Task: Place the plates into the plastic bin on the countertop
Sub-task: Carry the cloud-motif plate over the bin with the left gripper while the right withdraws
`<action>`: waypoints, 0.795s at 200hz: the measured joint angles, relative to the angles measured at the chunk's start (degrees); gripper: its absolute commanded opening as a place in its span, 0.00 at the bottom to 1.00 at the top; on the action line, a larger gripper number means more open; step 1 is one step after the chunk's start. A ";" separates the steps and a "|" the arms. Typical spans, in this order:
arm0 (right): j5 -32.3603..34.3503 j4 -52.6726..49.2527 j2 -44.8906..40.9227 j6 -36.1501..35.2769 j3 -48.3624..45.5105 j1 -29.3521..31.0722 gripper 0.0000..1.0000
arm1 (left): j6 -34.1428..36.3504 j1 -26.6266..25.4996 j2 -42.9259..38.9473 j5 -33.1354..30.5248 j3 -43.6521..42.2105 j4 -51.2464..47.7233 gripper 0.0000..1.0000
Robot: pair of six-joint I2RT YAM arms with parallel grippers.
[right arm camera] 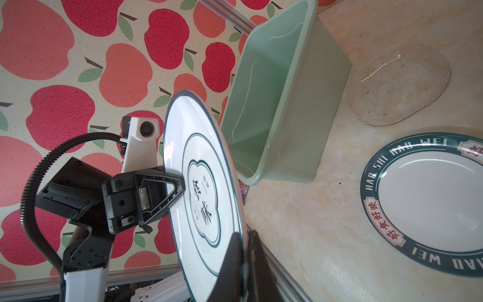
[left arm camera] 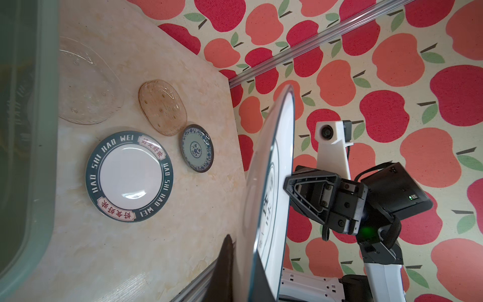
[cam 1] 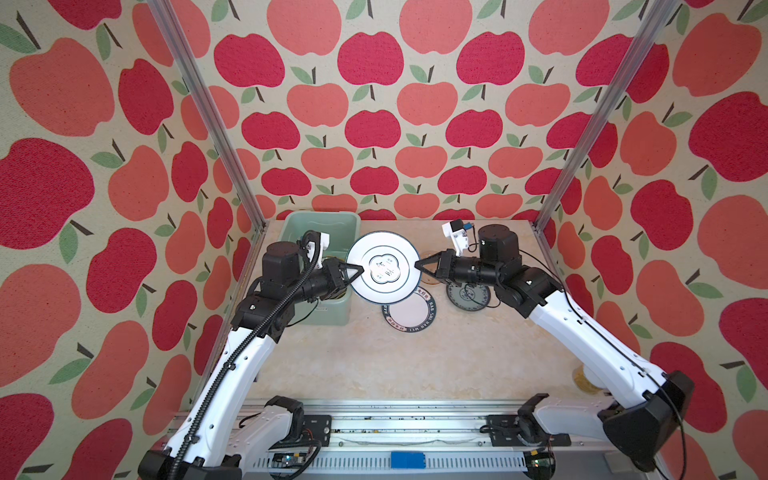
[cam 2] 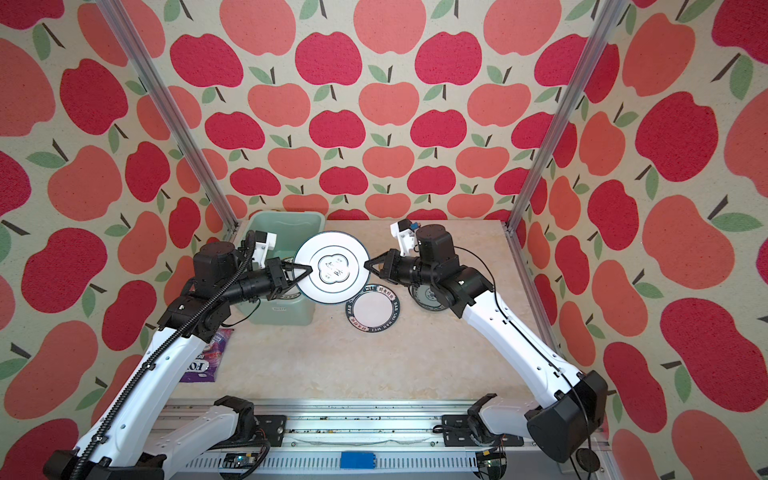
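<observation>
A white plate with a centre emblem [cam 1: 382, 266] [right arm camera: 203, 183] hangs in the air beside the plastic bin [cam 1: 320, 220], nearly level in both top views. My left gripper [cam 1: 359, 270] [left arm camera: 243, 272] is shut on its left rim and my right gripper [cam 1: 419, 264] [right arm camera: 244, 251] is shut on its right rim. On the countertop [cam 1: 415, 361] lie a white plate with a dark lettered rim [cam 1: 409, 316] [left arm camera: 129, 176], a grey-blue patterned plate [cam 1: 467, 297] [left arm camera: 196, 148], an amber glass plate [left arm camera: 162, 107] and a clear glass plate [left arm camera: 86, 83] [right arm camera: 400, 83].
The mint-green bin [right arm camera: 285, 104] stands at the back left against the wall rail. A purple packet [cam 2: 208, 361] lies under the left arm. A yellowish thing [cam 1: 586, 378] shows partly under the right arm. Apple-patterned walls close in three sides.
</observation>
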 measured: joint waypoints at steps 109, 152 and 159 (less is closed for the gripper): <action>1.40 -1.53 -2.84 1.25 1.16 -6.62 0.75 | 0.83 3.10 0.07 -11.13 3.06 -4.44 0.00; 0.20 -3.21 -3.32 1.36 2.27 -9.18 0.75 | -5.33 11.06 0.13 -19.45 3.04 -1.68 0.00; -0.09 -3.41 -3.21 1.57 2.27 -9.42 0.75 | -6.60 12.35 0.24 -20.63 2.73 -0.72 0.00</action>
